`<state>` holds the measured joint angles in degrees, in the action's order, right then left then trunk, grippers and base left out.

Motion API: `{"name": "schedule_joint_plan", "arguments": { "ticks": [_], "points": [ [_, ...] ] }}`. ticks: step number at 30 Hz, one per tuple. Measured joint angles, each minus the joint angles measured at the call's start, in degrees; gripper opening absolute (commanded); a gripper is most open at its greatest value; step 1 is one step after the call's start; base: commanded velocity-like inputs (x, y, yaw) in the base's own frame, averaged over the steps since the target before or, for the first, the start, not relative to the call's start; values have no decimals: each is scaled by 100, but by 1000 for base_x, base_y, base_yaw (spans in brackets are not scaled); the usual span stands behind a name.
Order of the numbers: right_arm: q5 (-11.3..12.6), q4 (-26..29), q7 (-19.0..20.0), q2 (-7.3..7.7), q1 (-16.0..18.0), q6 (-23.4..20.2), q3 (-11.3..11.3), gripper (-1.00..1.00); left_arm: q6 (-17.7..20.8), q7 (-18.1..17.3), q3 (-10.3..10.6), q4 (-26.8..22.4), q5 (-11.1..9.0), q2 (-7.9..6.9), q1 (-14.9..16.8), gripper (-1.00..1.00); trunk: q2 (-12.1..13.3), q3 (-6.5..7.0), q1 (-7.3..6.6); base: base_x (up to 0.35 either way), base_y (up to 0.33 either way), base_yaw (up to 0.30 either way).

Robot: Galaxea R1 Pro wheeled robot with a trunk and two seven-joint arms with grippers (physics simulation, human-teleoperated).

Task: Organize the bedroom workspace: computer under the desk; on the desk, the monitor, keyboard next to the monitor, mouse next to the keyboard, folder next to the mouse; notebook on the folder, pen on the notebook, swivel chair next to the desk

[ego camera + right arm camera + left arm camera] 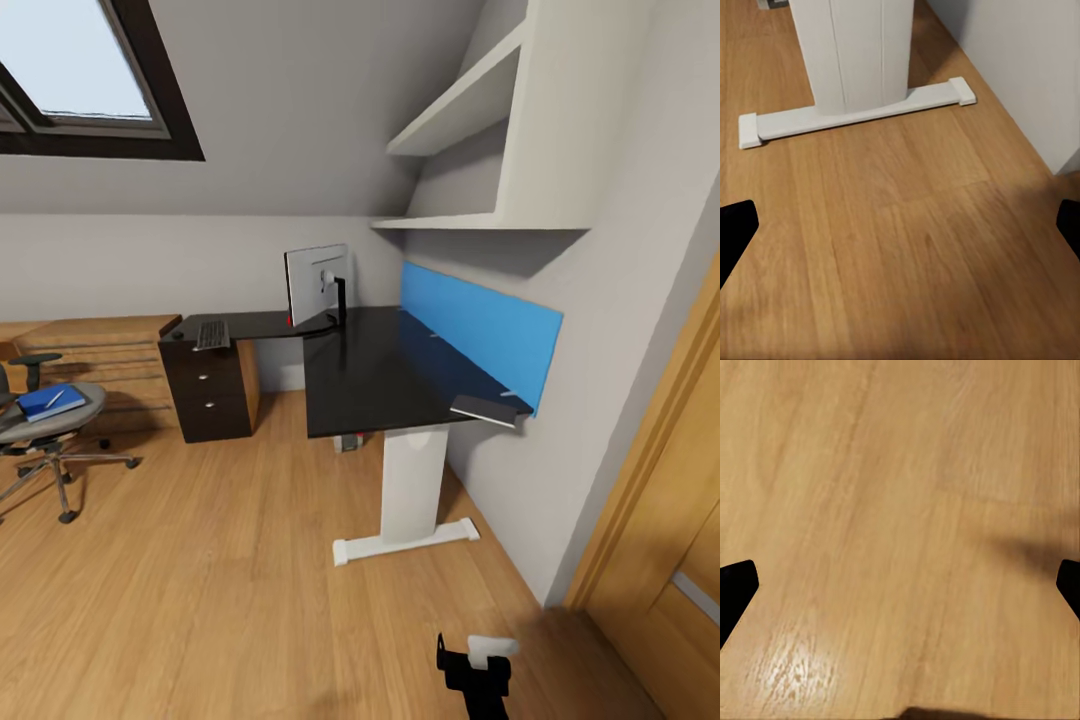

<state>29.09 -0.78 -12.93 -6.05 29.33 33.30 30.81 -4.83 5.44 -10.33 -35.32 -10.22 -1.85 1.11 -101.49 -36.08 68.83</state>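
Spanning wide, the left gripper point(900, 585) shows its two black fingertips point(736, 585) at opposite edges of the left wrist view, nothing held, bare wood floor point(900, 510) between them. Right gripper point(900, 225) likewise spread wide and empty; fingertips point(736, 229) over floor, just short of the desk's white leg foot point(855, 112). In the head view, a black-and-white arm part point(478, 665) sits low, in front of the desk point(390, 370). Desk: black L-shaped top, blue back panel point(480, 325) against the wall. On the desk: monitor point(317, 285) at the inner corner, back facing the camera; keyboard point(212, 334) on the wing left of the monitor; mouse point(178, 335) at the wing's far left end beyond the keyboard; notebook point(484, 409) on the near right corner by the panel. Dark drawer unit point(208, 390) under the wing. Chair point(45, 425) well left of the desk, apart from it; folder point(50, 401) on its seat, pen point(55, 398) lying on the folder.
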Motion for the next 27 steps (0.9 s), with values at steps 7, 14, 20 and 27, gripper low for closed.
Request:
{"name": "schedule_joint_plan", "arguments": {
  "ticks": [7,14,20,27],
  "points": [
    [546,1889,-10,693,45,-442,-276,100,9,-63,-728,-487,-19,-251,-1,100,-281,-125,154,0,0,0],
    [1904,3805,14,1291,70,-2411,-1166,100,10,-70,-867,-518,-18,-260,-1,100,-562,-251,307,0,0,0],
    [2734,4682,27,1454,308,-3393,-2456,100,10,-72,-882,-521,-13,-257,0,100,-802,-359,439,0,0,0],
    [3288,4913,340,1490,383,-4158,-3491,100,3,-73,-878,-520,-13,-251,0,100,-1083,-484,593,0,0,0]
  ]
}}
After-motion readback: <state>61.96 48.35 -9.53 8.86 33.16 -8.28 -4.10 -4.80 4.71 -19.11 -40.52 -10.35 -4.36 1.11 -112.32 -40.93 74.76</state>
